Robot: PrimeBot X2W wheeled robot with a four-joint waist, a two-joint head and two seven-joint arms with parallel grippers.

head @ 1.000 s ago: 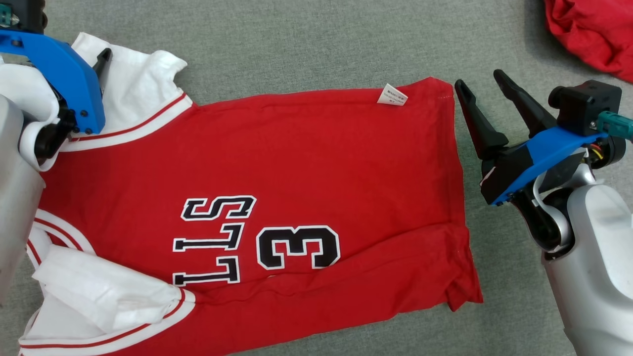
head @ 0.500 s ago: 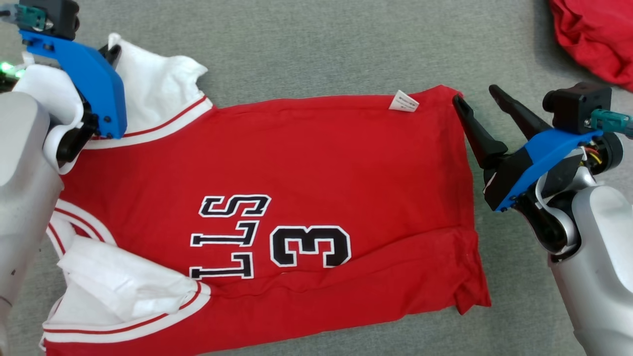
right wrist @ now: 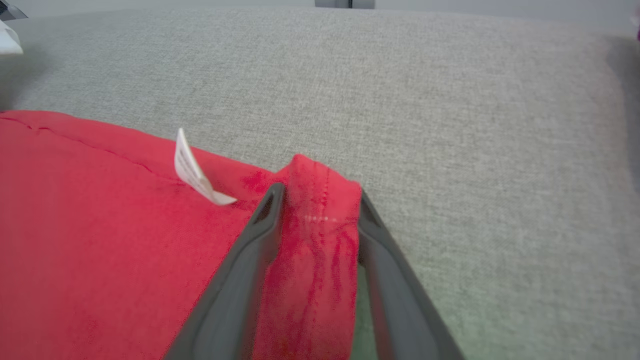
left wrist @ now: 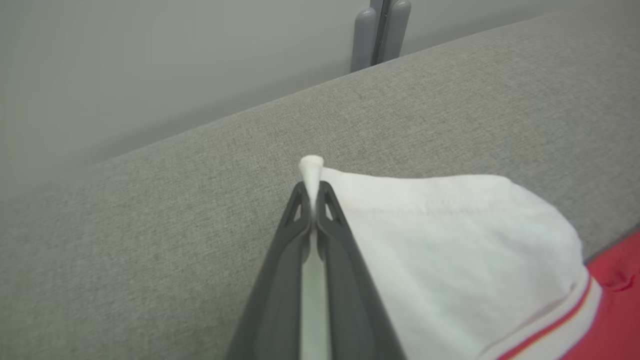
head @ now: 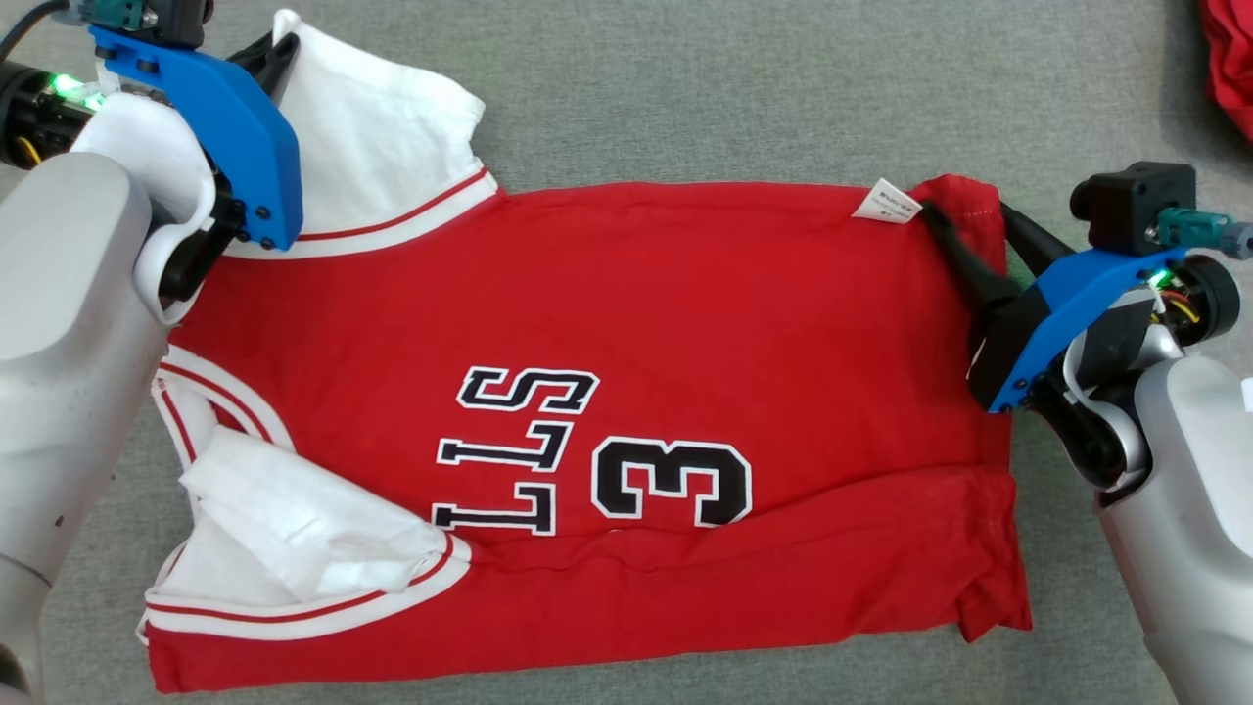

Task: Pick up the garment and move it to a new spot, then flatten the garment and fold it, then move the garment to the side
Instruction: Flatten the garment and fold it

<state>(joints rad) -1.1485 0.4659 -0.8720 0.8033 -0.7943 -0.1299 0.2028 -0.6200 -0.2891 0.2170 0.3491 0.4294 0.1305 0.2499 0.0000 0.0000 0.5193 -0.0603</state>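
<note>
the red basketball jersey with white sleeves (head: 685, 323) lies spread on the grey fabric counter (head: 685, 88); with the left pincer (left wrist: 311, 197) pinched tight on a white sleeve tip (left wrist: 311, 165), the right pincer (right wrist: 318, 200), spread astride the red hem corner (right wrist: 320, 175), should close fully before both lift evenly.

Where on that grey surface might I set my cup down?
Free: the grey surface beyond the jersey's far edge, between the white sleeve and the red cloth. Crowded: both jersey ends, where the left gripper pinches the sleeve and the right gripper straddles the hem.
</note>
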